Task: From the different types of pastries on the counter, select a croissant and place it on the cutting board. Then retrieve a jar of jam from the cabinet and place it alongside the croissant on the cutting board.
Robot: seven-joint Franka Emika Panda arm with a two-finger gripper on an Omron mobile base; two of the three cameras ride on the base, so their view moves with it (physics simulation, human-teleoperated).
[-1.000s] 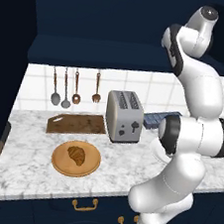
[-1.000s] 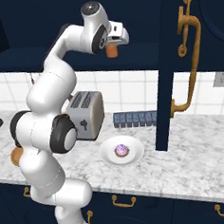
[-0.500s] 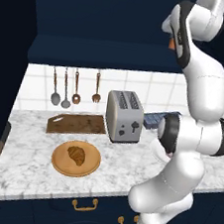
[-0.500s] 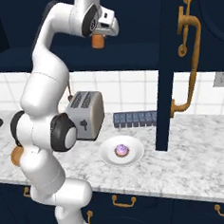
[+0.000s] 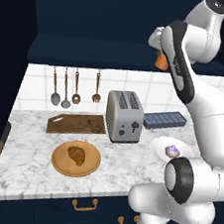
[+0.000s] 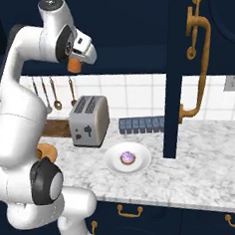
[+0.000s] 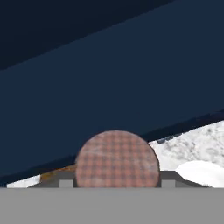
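My gripper (image 6: 76, 60) is raised high in front of the navy cabinet (image 5: 95, 27), shut on the small orange jar of jam (image 6: 74, 67), also seen as jar of jam (image 5: 162, 63). In the hand view the jar's checkered lid (image 7: 117, 159) sits between my fingertips (image 7: 65, 183). Down on the marbled counter (image 5: 21, 172), the golden croissant (image 5: 77, 155) lies on a round tan plate (image 5: 57, 163). Behind that plate is the dark-brown cutting board (image 5: 77, 123), bare. The purple-frosted pastry (image 6: 127, 157) rests on a white plate (image 6: 113, 165).
A silver toaster (image 5: 124, 116) stands beside the board, with a dark tray (image 5: 164, 120) to its right. Utensils (image 5: 67, 88) hang on the tiled wall. The open cabinet door (image 6: 182, 84) with a brass handle (image 6: 200, 58) juts out on the right.
The arm has carried the jar down and to the left, away from the cabinet's opening. The croissant, board and plates stay where they were.
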